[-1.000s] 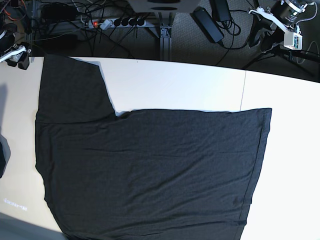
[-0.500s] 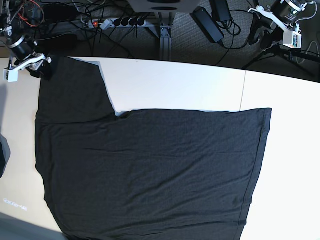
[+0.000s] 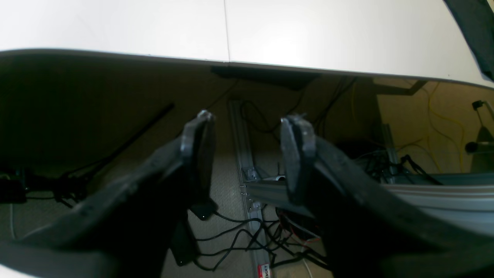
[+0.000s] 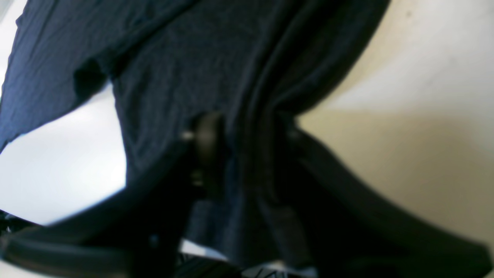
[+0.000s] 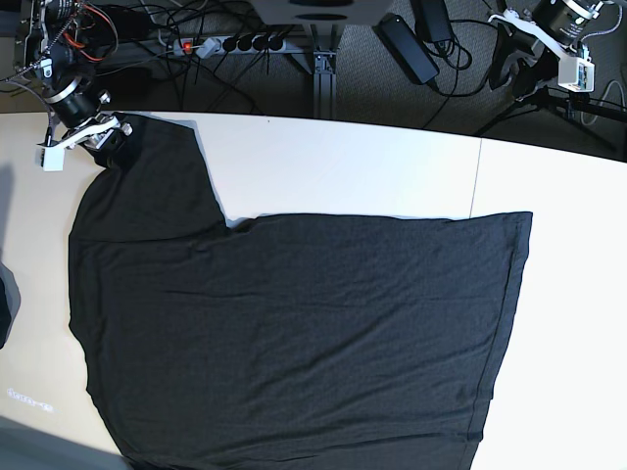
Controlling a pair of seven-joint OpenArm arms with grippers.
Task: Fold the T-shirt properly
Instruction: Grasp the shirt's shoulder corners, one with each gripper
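Observation:
The black T-shirt [image 5: 294, 333] lies flat, plain side up, on the white table [image 5: 343, 166], with one sleeve [image 5: 147, 176] reaching to the far left. No print shows. My right gripper [image 5: 110, 137] is at the sleeve's far corner; in the right wrist view it [image 4: 247, 131] is closing on the bunched sleeve fabric [image 4: 173, 58]. My left gripper [image 5: 514, 64] hangs beyond the table's far edge at the right. In the left wrist view it [image 3: 247, 135] is open and empty, and a corner of the shirt [image 3: 478, 31] shows at the top right.
A power strip [image 5: 235, 43], cables and a metal frame leg [image 5: 323, 69] lie on the floor behind the table. A seam [image 5: 477, 176] runs across the table on the right. A dark object [image 5: 5, 304] sits at the left edge.
My right arm has moved in from the far left to the sleeve corner and begun closing on it. The sleeve's far left corner has shifted to the right. The left arm has barely moved.

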